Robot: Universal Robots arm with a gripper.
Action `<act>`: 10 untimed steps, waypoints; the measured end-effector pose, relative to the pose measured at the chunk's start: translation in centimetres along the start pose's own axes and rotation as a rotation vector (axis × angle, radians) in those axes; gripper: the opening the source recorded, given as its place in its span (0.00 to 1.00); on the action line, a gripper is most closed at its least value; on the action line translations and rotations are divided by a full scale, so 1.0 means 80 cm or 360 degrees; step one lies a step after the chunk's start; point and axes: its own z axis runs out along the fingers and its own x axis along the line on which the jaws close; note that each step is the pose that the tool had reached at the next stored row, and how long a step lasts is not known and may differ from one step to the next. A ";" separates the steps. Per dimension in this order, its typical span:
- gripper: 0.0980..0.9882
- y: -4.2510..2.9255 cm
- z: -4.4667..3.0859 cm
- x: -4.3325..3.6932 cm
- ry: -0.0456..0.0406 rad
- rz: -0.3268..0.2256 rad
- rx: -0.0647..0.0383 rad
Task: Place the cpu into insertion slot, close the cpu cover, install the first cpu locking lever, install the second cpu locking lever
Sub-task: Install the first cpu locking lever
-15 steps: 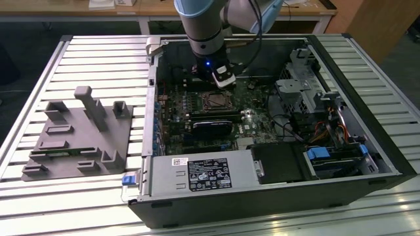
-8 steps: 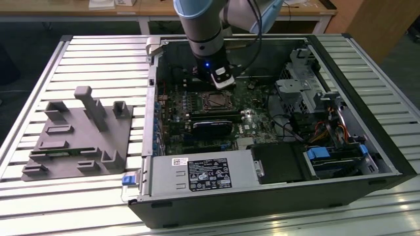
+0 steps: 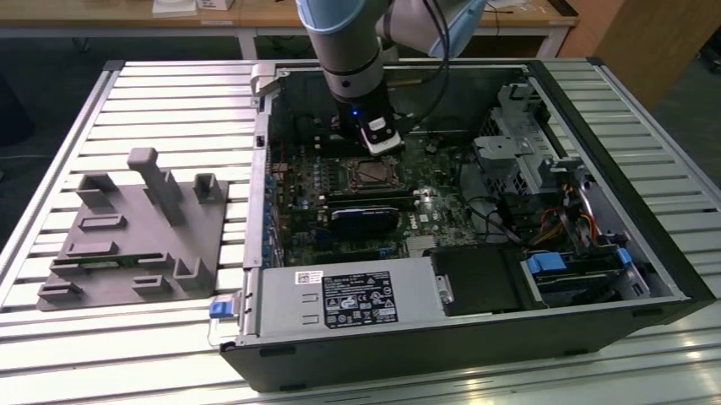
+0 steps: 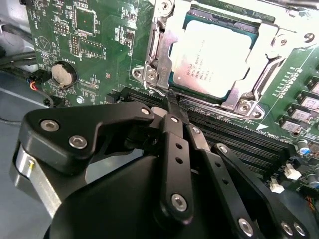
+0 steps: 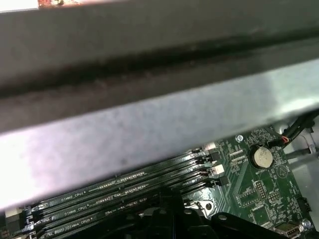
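Black end effector point(image 4: 172, 102), my fingers pressed together, beside silver square cpu point(image 4: 214, 59) under silver framed cpu cover point(image 4: 164, 45); slipping could scratch circuitry.

We see cpu point(image 4: 215, 59) seated in insertion slot point(image 4: 174, 85), cpu cover point(image 4: 271, 47) down around it. Our pincer point(image 4: 172, 102) fingertips pressed together, tip at cover's edge, above memory slots point(image 4: 239, 137). Coin cell point(image 4: 63, 74) on green board point(image 4: 107, 45).

A slatted metal table point(image 3: 135, 93) fills the room's foreground under bright light. Beyond its far edge stands a wooden desk point(image 3: 270, 18) on white legs, over dark floor point(image 3: 51, 51).
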 end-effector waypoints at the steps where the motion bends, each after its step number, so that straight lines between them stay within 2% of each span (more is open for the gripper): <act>1: 0.01 0.0000 0.0001 0.000 0.0000 0.0000 0.0000; 5: 0.01 0.0007 -0.0012 0.000 0.0000 -0.0001 -0.0005; 10: 0.01 0.0036 -0.0134 -0.003 0.0001 -0.0002 -0.0004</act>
